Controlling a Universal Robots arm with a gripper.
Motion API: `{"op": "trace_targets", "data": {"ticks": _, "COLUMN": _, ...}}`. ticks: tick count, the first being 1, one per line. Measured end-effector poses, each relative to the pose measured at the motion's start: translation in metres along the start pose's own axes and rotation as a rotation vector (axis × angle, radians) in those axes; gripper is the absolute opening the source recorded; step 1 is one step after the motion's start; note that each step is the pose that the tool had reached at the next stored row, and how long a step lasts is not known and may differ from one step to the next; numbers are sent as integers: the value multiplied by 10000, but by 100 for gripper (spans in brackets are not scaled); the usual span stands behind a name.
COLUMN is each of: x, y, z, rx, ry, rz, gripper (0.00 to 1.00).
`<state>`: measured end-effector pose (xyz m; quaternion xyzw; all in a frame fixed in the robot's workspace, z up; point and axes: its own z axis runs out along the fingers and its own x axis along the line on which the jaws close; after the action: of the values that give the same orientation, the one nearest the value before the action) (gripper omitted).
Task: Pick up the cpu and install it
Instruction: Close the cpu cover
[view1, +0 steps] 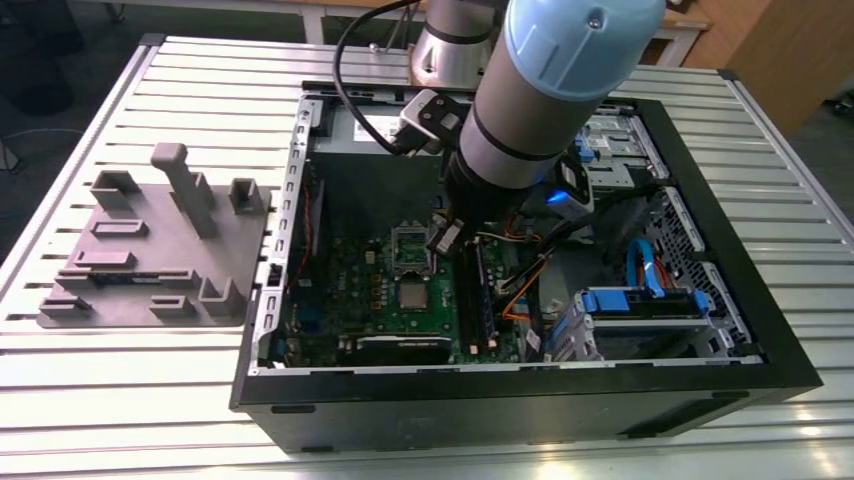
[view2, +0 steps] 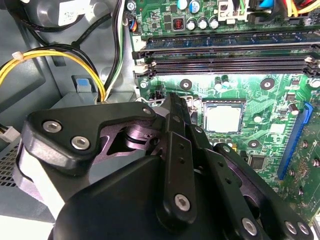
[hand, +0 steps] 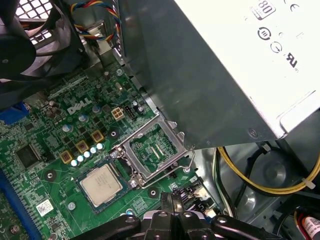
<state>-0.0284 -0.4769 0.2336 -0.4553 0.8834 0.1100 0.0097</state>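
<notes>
ribbed metal table (view1: 134, 400); flat square silver cpu (hand: 101, 184) on green motherboard (hand: 47, 150); black gripper (hand: 171, 197), fingers together.

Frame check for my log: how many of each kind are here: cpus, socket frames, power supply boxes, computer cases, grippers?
cpu: 1
socket frame: 1
power supply box: 1
computer case: 1
gripper: 1
Total: 5

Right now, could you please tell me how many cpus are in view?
1. The cpu lies flat in its socket on the green motherboard, right beside the open socket frame. Others may be hidden from view.
</notes>
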Motion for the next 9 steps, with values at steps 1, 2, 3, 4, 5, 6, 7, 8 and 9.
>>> {"op": "trace_targets", "data": {"ticks": 1, "x": 0, "y": 0, "z": 0, "rx": 2, "ry": 3, "rz": 1, "gripper": 10}}
{"op": "trace_targets", "data": {"ticks": 2, "x": -1, "y": 0, "z": 0, "rx": 5, "ry": 8, "rz": 1, "gripper": 10}}
{"op": "trace_targets", "data": {"ticks": 3, "x": -1, "y": 0, "z": 0, "rx": 8, "ry": 11, "rz": 1, "gripper": 10}}
{"op": "trace_targets", "data": {"ticks": 4, "x": -3, "y": 0, "z": 0, "rx": 16, "ry": 22, "rz": 2, "gripper": 10}}
{"op": "trace_targets", "data": {"ticks": 5, "x": -4, "y": 0, "z": 1, "rx": 21, "ry": 28, "rz": 3, "gripper": 10}}
{"op": "trace_targets", "data": {"ticks": 6, "x": -4, "y": 0, "z": 0, "rx": 23, "ry": 32, "rz": 4, "gripper": 10}}
{"op": "trace_targets", "data": {"ticks": 7, "x": -5, "y": 0, "z": 1, "rx": 26, "ry": 35, "rz": 4, "gripper": 10}}
{"op": "trace_targets", "data": {"ticks": 8, "x": -5, "y": 0, "z": 1, "rx": 29, "ry": 40, "rz": 4, "gripper": 10}}
{"op": "trace_targets", "data": {"ticks": 9, "x": -6, "y": 0, "z": 1, "rx": 31, "ry": 43, "rz": 4, "gripper": 10}}
